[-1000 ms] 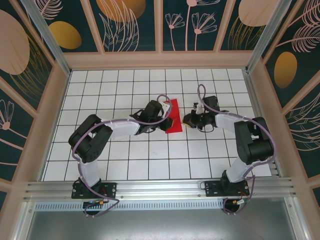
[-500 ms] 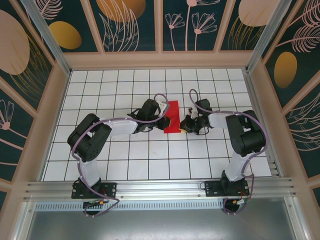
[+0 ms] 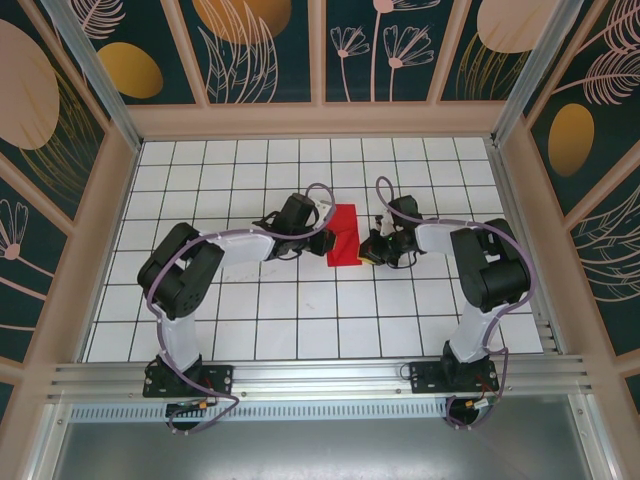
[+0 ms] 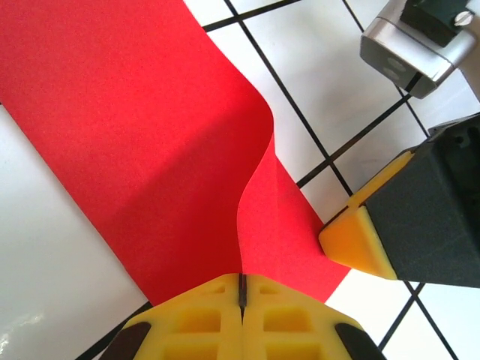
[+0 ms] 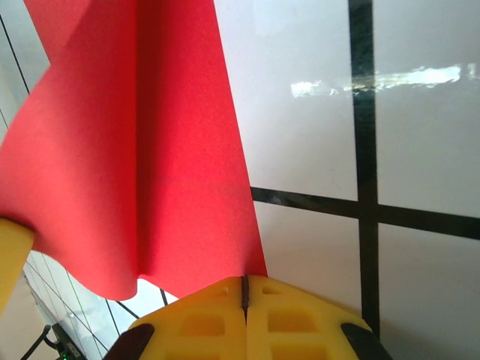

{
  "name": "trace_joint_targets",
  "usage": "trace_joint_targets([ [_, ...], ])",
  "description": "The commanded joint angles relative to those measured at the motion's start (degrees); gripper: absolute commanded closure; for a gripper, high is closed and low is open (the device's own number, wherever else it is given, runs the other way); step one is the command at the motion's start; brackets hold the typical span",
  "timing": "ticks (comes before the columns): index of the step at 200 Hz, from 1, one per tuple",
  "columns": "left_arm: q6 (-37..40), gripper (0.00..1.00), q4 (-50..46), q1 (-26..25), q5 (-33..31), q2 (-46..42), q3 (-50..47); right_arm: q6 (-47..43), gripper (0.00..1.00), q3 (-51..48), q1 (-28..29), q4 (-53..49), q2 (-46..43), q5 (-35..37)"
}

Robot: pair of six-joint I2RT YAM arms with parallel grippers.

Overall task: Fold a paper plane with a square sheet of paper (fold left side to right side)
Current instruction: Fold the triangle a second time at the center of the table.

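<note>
Square sheet of paper is found near the middle of the gridded table, between both arms, partly lifted and bowed. The left gripper is closed on one edge. The right gripper is closed, apparently pinching a nearby corner. The material is judged thin, light, limp and easily torn; edge or corner holds are advised.

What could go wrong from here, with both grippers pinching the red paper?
The red sheet bows up in a loose curve instead of lying flat, so the crease may land crooked.
The left gripper and right gripper are both shut on its edge, close together; pulling unevenly could tear or crumple it.
Their fingertips sit near each other and might collide.
</note>
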Motion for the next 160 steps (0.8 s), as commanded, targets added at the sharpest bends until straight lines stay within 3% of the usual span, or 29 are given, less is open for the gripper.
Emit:
trace_joint_targets([
  [1, 1.44, 0.95, -1.79, 0.67, -1.37, 1.64, 2.26, -1.04, 0.93, -0.12, 0.49, -3.99, 2.21, 5.38],
  [160, 2.67, 0.96, -3.63, 0.62, -5.82, 4.72, 4.72, -1.57, 0.93, 0.50, 1.28, -5.21, 2.64, 5.87],
])
